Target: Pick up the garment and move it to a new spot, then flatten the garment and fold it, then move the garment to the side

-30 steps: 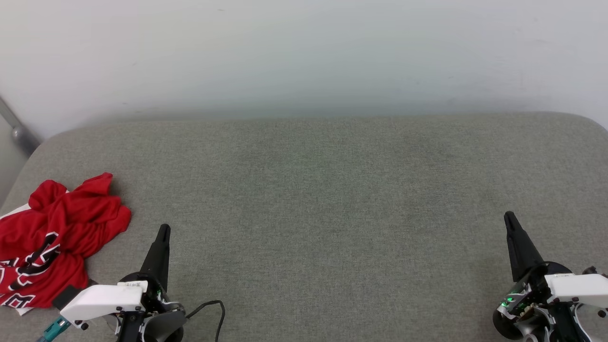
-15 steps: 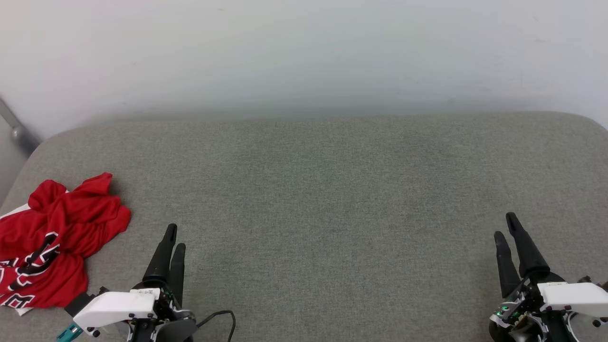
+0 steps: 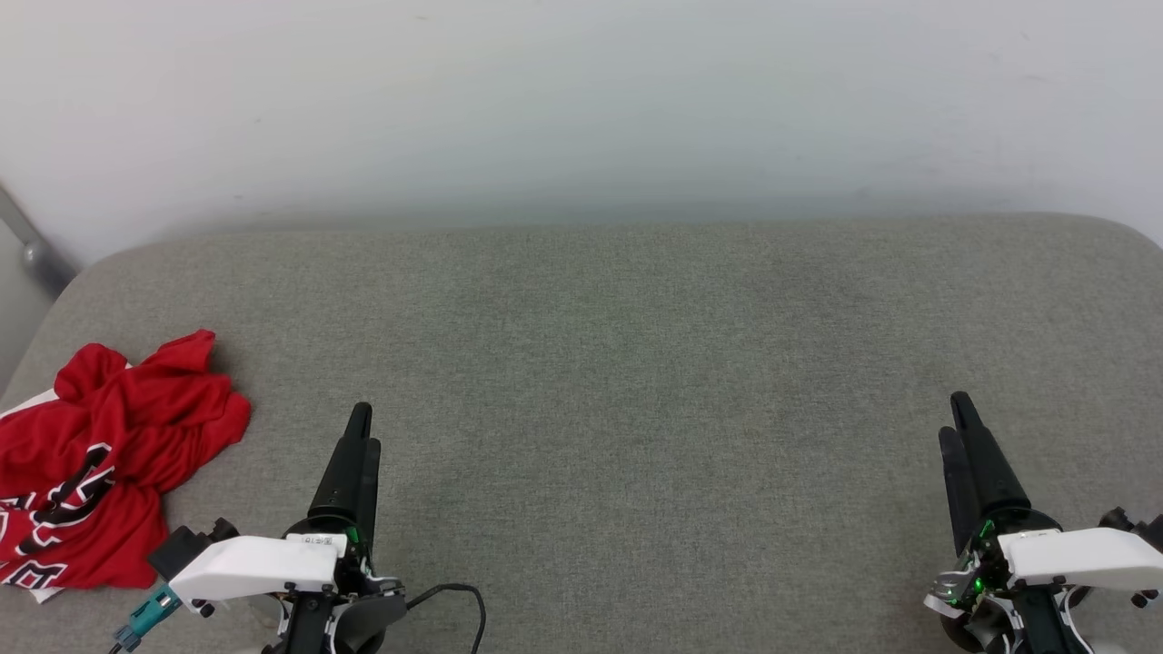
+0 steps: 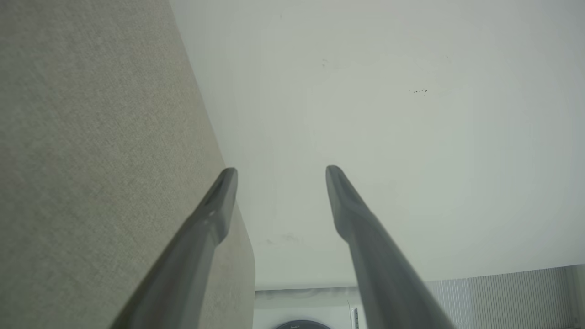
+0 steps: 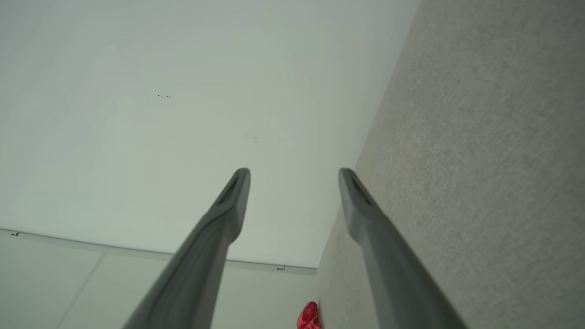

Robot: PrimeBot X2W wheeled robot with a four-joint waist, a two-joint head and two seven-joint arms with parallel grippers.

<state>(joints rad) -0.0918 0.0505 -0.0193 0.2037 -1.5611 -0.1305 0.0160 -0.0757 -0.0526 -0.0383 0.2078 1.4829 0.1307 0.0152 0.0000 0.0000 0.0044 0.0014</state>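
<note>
The garment, a red shirt with black white-outlined lettering, lies crumpled at the left edge of the grey fabric surface. A small red piece of the garment shows at the bottom of the right wrist view. My left gripper hovers to the right of the garment, apart from it. Turned on its side, it is open in the left wrist view with nothing between its fingers. My right gripper stands at the far right, also on its side, and is open and empty in its wrist view.
A pale wall rises behind the surface's far edge. A grey metal pole slants at the far left. A black cable loops beside my left wrist. The wide middle of the grey surface lies between the two grippers.
My left gripper has moved right and forward, away from the garment. Both grippers have opened, so a second finger now shows on each. The garment has not moved.
</note>
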